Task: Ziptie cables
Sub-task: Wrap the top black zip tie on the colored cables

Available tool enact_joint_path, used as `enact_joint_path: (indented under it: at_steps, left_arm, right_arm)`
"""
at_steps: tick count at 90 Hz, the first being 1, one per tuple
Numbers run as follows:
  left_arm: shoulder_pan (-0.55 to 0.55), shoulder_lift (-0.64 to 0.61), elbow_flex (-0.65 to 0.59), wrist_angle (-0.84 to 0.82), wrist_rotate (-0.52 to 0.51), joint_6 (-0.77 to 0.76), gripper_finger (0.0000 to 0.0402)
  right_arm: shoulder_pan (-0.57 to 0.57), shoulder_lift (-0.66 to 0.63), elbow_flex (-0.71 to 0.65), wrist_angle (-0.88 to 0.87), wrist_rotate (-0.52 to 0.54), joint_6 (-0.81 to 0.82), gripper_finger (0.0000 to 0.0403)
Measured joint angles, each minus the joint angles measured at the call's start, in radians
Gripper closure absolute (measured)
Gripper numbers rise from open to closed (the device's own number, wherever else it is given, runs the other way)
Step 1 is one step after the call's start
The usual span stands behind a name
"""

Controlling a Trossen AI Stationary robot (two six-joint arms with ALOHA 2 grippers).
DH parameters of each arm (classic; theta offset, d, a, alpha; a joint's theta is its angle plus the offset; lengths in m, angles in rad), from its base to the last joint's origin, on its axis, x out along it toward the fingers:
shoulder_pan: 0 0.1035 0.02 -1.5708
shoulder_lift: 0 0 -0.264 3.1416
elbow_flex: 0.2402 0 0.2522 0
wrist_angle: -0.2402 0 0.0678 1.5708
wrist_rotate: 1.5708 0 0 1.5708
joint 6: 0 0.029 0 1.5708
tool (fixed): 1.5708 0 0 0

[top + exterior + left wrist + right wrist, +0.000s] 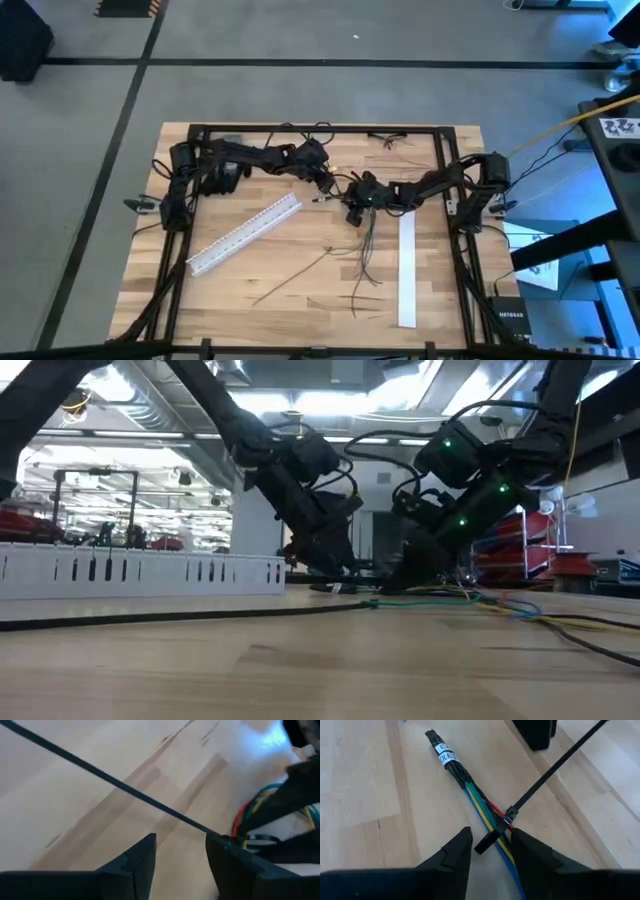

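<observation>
The cables are a bundle of blue, yellow, green and red wires with a black, white-labelled end, lying on the wooden table. A black zip tie is looped around the bundle. Its long tail runs away over the table. My right gripper is open and low over the table's middle, its fingers on either side of the bundle. My left gripper is open just beside it. The tie's tail crosses in front of its fingers. My right gripper comes at the bundle from above, slanting, with its fingers along the wires. The bundle runs close beside one finger; whether they touch I cannot tell. A gap shows to the other finger. The tie's short end lies between the fingers.
Two long white strips lie on the table, a slotted one slanting at the left and a plain one straight at the right. Loose thin dark strands are scattered toward the near edge. A black frame runs around the work area.
</observation>
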Motion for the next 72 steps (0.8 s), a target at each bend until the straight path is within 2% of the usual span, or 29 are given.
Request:
enact_joint_path:
  at_steps: [22,41,53,63,72]
  left_arm:
    - [-0.011,0.051,-0.001,0.116,-0.023,-0.071,0.0236]
    - [-0.022,0.065,0.0,0.211,-0.044,-0.064,0.0236]
    - [-0.04,0.079,-0.001,0.216,-0.06,0.007,0.024]
    - [-0.054,0.085,-0.001,0.233,-0.075,0.07,0.0272]
    - [-0.061,0.086,-0.001,0.23,-0.105,0.137,0.0329]
  right_arm:
    - [0.0,0.001,0.0,0.002,-0.005,-0.025,0.0267]
    - [0.0,0.001,0.0,0.003,-0.005,-0.039,0.0267]
    - [0.0,0.001,0.0,0.005,-0.006,-0.045,0.0267]
    - [0.0,0.001,0.0,0.008,-0.006,-0.048,0.0267]
    - [0.0,0.001,0.0,0.011,-0.006,-0.052,0.0267]
